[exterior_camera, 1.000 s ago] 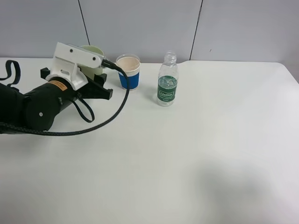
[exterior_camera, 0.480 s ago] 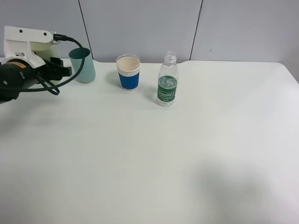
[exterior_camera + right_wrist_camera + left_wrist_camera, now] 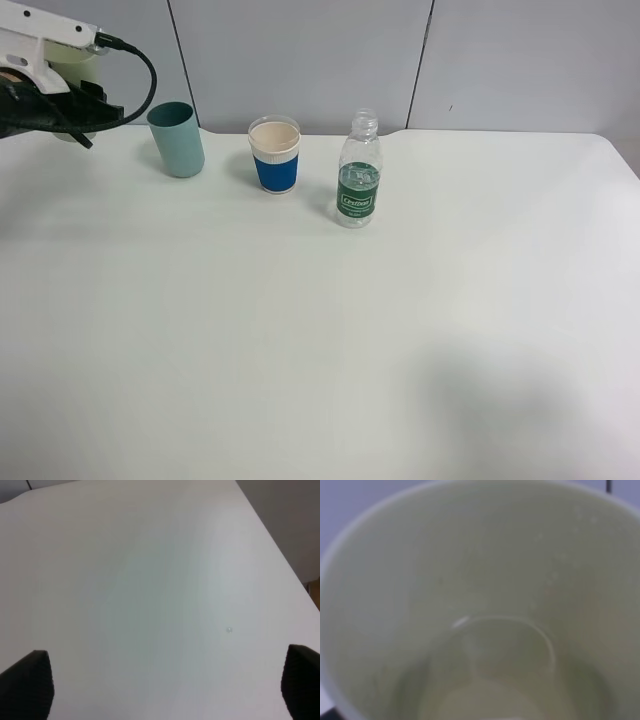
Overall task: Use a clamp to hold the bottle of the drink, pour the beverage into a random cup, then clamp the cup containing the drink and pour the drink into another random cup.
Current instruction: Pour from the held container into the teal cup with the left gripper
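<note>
On the table (image 3: 320, 330) the bottle (image 3: 359, 170) stands upright, neck up, beside a blue cup (image 3: 274, 155). Far left, the left gripper (image 3: 88, 104) pinches a pale cup (image 3: 480, 580), its mouth facing the wrist camera. The right gripper (image 3: 164, 682) is spread wide.

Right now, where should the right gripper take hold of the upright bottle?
Probably the labelled middle of the bottle, coming in level from the right: it stands upright, its neck is narrow, and the blue cup stands on its left.

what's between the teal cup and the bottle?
The blue-sleeved paper cup stands between the teal cup and the plastic bottle, touching neither; seen in the exterior high view.
</note>
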Action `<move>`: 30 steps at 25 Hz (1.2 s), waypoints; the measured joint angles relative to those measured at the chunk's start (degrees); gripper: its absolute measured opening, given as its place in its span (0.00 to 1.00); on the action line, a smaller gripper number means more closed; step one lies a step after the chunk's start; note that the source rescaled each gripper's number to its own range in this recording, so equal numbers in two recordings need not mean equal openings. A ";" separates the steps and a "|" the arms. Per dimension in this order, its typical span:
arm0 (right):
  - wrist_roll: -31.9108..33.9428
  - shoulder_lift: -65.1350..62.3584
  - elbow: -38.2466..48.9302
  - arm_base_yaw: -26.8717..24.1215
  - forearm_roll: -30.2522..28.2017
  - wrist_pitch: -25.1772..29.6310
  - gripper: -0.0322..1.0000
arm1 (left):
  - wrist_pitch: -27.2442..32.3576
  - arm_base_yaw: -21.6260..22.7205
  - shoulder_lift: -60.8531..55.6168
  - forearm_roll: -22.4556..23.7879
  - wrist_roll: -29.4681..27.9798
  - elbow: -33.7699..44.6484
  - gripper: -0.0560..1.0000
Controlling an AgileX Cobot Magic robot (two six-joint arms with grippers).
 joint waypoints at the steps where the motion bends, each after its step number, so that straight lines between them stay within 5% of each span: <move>1: 0.00 0.00 0.00 0.00 0.00 0.00 0.95 | 0.34 0.00 0.62 -0.70 1.64 -0.89 0.07; 10: 0.00 0.00 0.00 0.00 0.00 0.00 0.95 | 0.98 0.04 6.34 -8.60 20.63 -6.44 0.07; 25: 0.00 0.00 0.00 0.00 0.05 0.00 0.95 | -1.75 -3.40 11.99 -15.23 43.04 -12.76 0.07; 30: 0.00 0.00 0.00 0.00 0.05 0.00 0.95 | -5.22 -3.62 12.92 -15.23 45.45 -12.76 0.07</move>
